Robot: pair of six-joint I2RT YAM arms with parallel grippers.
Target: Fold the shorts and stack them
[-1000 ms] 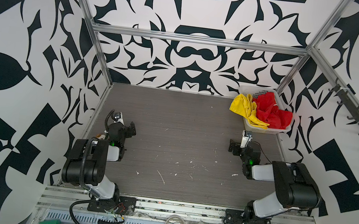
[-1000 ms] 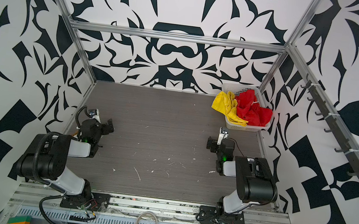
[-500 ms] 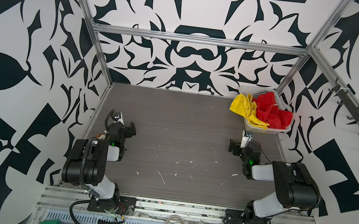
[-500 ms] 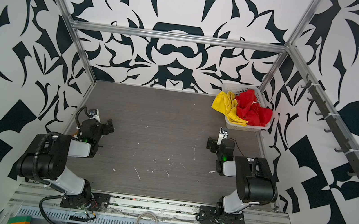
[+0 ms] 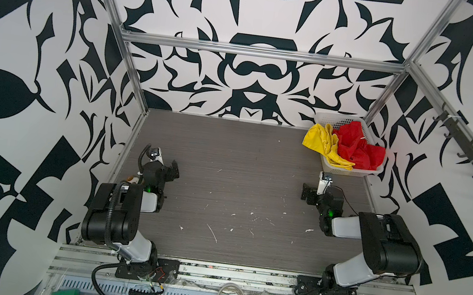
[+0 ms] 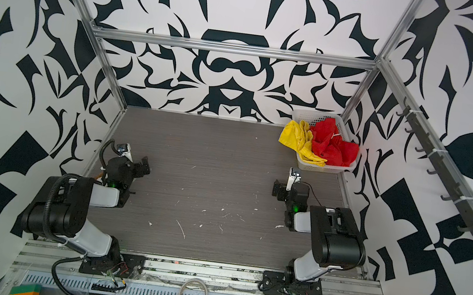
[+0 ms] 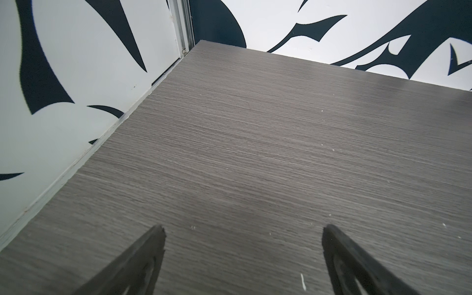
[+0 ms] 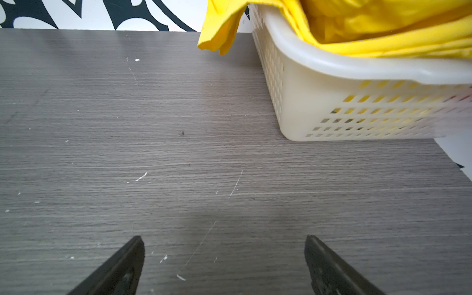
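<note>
Red shorts, yellow shorts: both crumpled in white basket, far right corner of desk. Yellow fabric hangs over basket rim toward desk centre. Nothing folded yet.
Right claw: jaws wide, empty, low over desk, near basket. Likely staged for first pick.
Left claw: wide, empty, near left wall, well apart from shorts.

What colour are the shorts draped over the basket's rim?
The shorts are bright yellow, clearest in the right wrist view.
</note>
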